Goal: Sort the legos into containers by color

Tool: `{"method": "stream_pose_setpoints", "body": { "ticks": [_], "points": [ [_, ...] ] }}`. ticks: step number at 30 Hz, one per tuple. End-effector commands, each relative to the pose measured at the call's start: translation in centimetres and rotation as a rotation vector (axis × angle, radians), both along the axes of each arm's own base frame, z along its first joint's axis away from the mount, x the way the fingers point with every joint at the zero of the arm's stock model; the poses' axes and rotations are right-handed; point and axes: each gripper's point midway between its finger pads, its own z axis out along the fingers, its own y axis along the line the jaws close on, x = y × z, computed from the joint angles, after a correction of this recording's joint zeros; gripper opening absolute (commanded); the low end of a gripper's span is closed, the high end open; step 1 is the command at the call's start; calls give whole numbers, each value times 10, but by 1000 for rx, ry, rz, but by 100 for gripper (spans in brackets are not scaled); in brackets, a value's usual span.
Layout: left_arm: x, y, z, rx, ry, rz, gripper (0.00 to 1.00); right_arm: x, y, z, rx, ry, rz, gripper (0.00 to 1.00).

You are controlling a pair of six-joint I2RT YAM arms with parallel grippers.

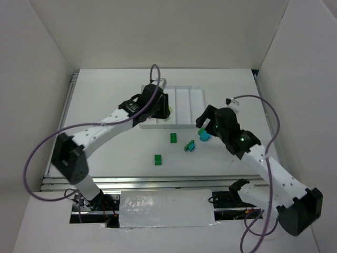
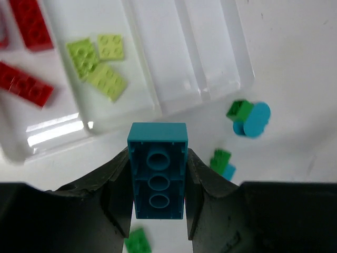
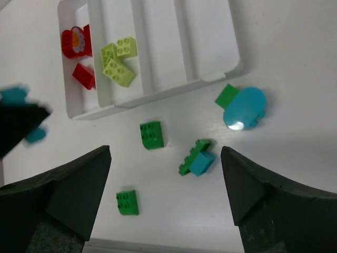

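The left hand grips a cyan brick by its long sides, hollow underside facing the wrist camera, at the near edge of the tray. Its arm stretches long across the tabletop, and in the top view it hides the tray's left compartments. Red bricks in the end compartment are cut by the frame; yellow-green bricks lie in the next. The right hand hangs wide, holding nothing, over loose legos: a green brick, a second green brick, a green-cyan pair, and a rounded cyan piece partly covering another green one. In the right wrist view the left hand is only a dark blur.
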Motion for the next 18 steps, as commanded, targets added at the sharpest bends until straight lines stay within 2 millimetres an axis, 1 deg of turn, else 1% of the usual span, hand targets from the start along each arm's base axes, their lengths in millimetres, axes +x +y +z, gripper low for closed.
{"method": "stream_pose_setpoints", "body": {
  "ticks": [1,2,3,4,5,6,7,8,9,10,11,13,14,15,16,17,18],
  "points": [
    [50,-36,-8,71,-65,-69,0,-29,-12,-1,47,-24,0,94],
    [68,-51,8,54,-109,-75,0,-36,-14,3,45,-39,22,94],
    [83,-60,-27,112,-75,-85,0,-44,-17,5,44,-37,34,94],
    [94,-66,-31,125,-82,-85,0,-52,-19,18,60,-72,46,94],
    [112,-77,-9,104,-130,-75,0,-60,-20,19,55,-65,76,96],
    [121,-82,-46,153,-77,-88,0,-63,-19,26,63,-80,93,100],
    [127,-93,-45,137,-88,-116,0,-69,-19,33,75,-100,110,100],
    [136,-105,-33,112,-127,-137,0,-73,-17,33,76,-94,131,100],
    [144,-110,-53,120,-114,-135,3,-76,-17,37,84,-103,143,100],
    [151,-113,-49,108,-131,-121,6,-78,-16,36,83,-101,150,100],
    [156,-114,-65,120,-115,-111,14,-80,-15,34,84,-95,163,100],
    [163,-116,-74,108,-115,-106,19,-83,-15,34,88,-103,175,100],
    [165,-116,-78,104,-110,-107,21,-84,-15,31,86,-98,176,100],
    [167,-115,-88,106,-98,-95,27,-86,-14,32,89,-106,187,100],
    [169,-114,-92,109,-98,-87,31,-86,-14,32,87,-110,196,100],
    [169,-113,-96,108,-93,-87,45,-87,-13,33,87,-112,200,100],
    [169,-111,-100,107,-91,-79,56,-87,-13,31,81,-106,203,99]
  ]
}}
